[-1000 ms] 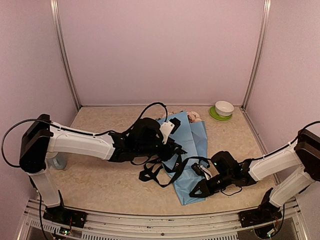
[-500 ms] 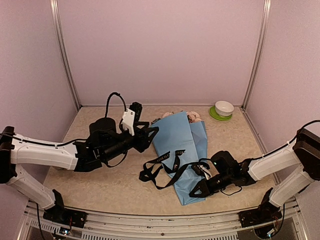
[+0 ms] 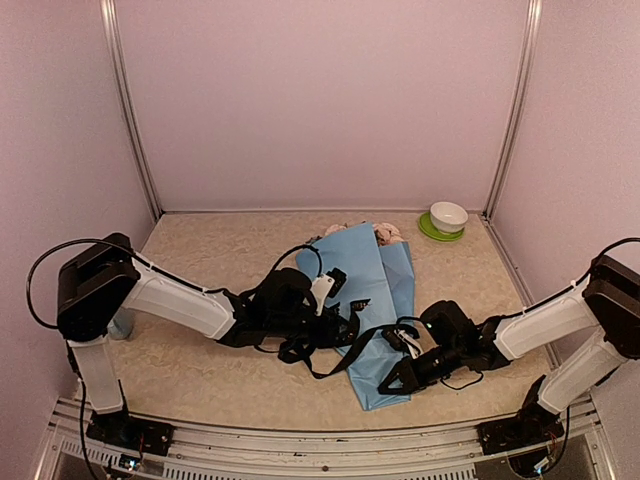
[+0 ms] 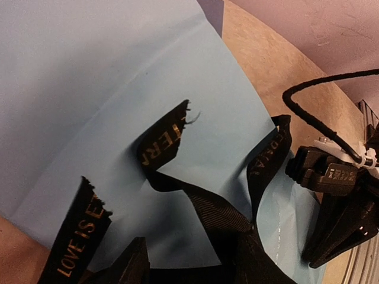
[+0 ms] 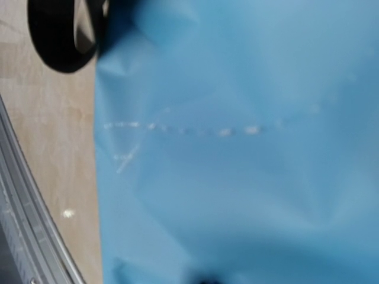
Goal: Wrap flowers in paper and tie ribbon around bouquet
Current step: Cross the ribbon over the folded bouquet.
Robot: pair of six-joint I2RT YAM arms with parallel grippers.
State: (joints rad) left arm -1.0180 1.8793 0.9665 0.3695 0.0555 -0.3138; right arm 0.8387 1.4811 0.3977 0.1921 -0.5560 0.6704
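Nearest: right gripper (image 3: pixel 393 378) sits at the narrow near end of the paper (image 3: pixel 365 290). Jaws are closed almost fully. It looks pressed onto or pinching the paper there, can't tell which; the wrist view shows mostly blue sheet close up.

Progress, as a judgement: wrap looks done. The paper is folded into a long light-blue cone lying near-to-far on the tabletop (image 3: pixel 200 250). The tie is not yet done. The ribbon (image 3: pixel 298 350) lies slack, w/ loops on the tabletop just left of the cone and strands crossing over the paper. In the left wrist view two frayed ends w/ gold lettering lie loose on the blue sheet, and no knot shows. What's left is getting the ribbon round the cone, then knotting it.

Mid: left gripper (image 3: pixel 345 322) is low over the ribbon at the cone's left edge. Ribbon runs right up to its fingers (image 4: pixel 133 266) and seems to pass between them. It's not gripped yet; the jaws stand about half open, can't tell if they're moving.

Far: flowers (image 3: pixel 388 234) poke out of the cone's wide end, well apart from both grippers. Beyond, in the far-right corner, a bowl (image 3: pixel 449 214) sits on a green plate (image 3: pixel 431 231).
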